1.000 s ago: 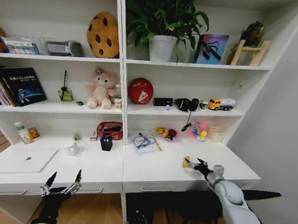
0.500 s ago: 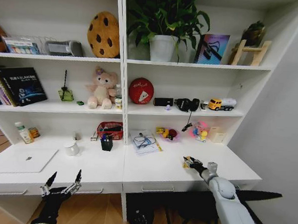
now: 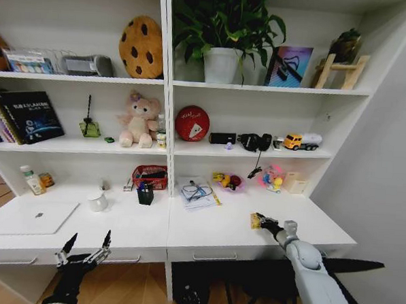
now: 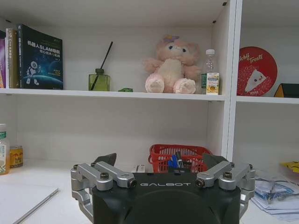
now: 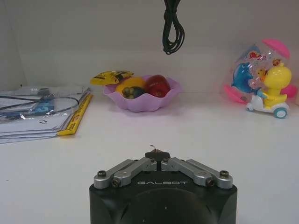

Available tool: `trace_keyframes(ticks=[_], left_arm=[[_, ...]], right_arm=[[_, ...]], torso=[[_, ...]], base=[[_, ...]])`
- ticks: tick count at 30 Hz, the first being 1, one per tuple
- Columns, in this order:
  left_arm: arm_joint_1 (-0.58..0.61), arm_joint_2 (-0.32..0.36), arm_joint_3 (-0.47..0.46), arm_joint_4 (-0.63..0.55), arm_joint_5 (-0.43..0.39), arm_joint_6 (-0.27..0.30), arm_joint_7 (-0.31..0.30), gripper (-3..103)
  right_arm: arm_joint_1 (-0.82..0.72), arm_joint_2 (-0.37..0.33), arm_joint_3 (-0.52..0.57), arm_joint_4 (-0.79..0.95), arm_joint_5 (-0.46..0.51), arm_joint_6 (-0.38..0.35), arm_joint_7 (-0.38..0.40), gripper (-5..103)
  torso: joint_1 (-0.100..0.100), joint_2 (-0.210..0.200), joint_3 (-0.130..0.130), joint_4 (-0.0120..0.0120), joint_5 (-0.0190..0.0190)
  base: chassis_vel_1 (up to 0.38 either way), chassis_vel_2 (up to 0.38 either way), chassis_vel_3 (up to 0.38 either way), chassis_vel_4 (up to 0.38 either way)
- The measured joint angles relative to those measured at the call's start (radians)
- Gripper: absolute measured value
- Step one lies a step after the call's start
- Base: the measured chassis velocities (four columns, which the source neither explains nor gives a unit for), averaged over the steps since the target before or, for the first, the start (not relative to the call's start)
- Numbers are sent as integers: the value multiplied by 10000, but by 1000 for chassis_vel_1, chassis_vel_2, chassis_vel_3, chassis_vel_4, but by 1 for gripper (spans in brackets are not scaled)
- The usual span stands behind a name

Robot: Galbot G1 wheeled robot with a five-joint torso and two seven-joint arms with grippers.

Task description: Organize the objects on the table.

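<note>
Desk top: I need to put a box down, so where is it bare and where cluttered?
The desk top is bare along its front edge between the laptop and the right gripper, and at the right end below the duck toy. The back is crowded: red basket, pen cup, papers, purple bowl. The left gripper hangs below the drawers.

I see the laptop (image 3: 37,217) at the surface's (image 3: 212,227) left end, mug (image 3: 97,201) to its right, basket (image 3: 149,176) behind, papers (image 3: 198,192) mid-surface, fruit bowl (image 5: 142,95) right of them, my right hand (image 3: 260,222) over the surface's right part
</note>
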Motion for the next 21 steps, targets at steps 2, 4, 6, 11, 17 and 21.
trace_keyframes(ticks=[2,4,6,11,17,21], left_arm=[[0,0,0,0,0,0,0,100],[0,0,0,0,0,0,0,100],[0,0,0,0,0,0,-1,100],[0,0,0,0,0,0,-2,100],[0,-1,0,0,0,0,-4,100],[0,0,1,0,0,0,-4,100]], right_arm=[[15,-41,-28,100,-111,146,1,0],[70,-148,-64,413,-213,258,-3,0],[392,-201,-279,999,-225,251,1,0],[1281,-119,-1008,1292,-157,135,310,0],[3077,260,-2273,225,-20,47,1336,0],[3894,556,-2710,-492,-208,84,1698,0]], torso=[[1,0,0,0,5],[1,0,0,-2,1],[0,0,0,-2,-3],[0,0,0,4,-4],[1,-1,1,4,-2],[2,-1,1,4,-4]], base=[[0,0,0,0],[0,0,0,0],[0,0,0,0],[0,0,0,0],[0,0,0,0],[0,0,0,0]])
